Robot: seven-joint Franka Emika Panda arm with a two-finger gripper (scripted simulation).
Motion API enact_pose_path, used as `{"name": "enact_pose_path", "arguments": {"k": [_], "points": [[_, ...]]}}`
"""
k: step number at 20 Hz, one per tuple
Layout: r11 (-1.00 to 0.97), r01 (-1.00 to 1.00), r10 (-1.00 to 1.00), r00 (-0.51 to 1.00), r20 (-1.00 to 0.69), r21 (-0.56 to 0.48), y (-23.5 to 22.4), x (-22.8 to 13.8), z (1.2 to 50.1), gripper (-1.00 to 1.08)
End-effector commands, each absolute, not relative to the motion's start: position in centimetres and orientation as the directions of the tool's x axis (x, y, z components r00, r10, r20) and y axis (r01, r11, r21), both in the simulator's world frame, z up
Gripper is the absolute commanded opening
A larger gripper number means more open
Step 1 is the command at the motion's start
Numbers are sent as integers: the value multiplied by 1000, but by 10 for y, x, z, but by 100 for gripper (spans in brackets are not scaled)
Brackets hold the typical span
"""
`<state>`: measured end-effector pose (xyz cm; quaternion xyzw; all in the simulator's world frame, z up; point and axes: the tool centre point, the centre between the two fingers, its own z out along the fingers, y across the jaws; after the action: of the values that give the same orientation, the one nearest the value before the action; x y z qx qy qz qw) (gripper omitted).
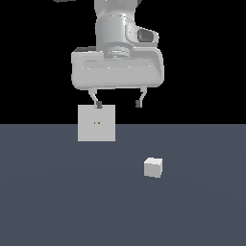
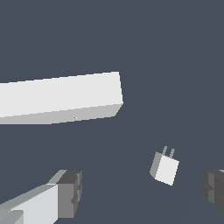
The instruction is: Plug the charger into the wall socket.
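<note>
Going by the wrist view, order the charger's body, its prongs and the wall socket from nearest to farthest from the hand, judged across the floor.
1. Charger body: lies almost between the fingers of the open hand, nearer one finger.
2. Prongs: on the side of the body turned away from the hand.
3. Wall socket: well beyond, standing apart from both.

the charger [image 1: 153, 167] is a small plain white-grey cube lying on the dark floor, toward 4 o'clock from the wall socket [image 1: 96, 123] in the exterior view and well apart from it. the wrist view shows the charger [image 2: 165, 168] with two short prongs jutting from one face. the wall socket is an upright flat light-grey square plate with two tiny orange dots at its centre; in the wrist view the wall socket [image 2: 57, 97] appears as a thick slab seen from above.
</note>
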<state>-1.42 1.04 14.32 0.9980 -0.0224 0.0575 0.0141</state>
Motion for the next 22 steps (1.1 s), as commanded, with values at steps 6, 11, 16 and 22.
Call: {"name": "enact_pose_path", "arguments": {"k": [6,11,16,22], "points": [[-990,-139,-130,970,206,28,-9,-26,124,100],[-979,-200,-186,946,265,26,-21,-33,110,100],[-965,-260,-240,915,324,21,-34,-40,97,100],[-946,-325,-295,874,386,13,-47,-46,81,100]]}}
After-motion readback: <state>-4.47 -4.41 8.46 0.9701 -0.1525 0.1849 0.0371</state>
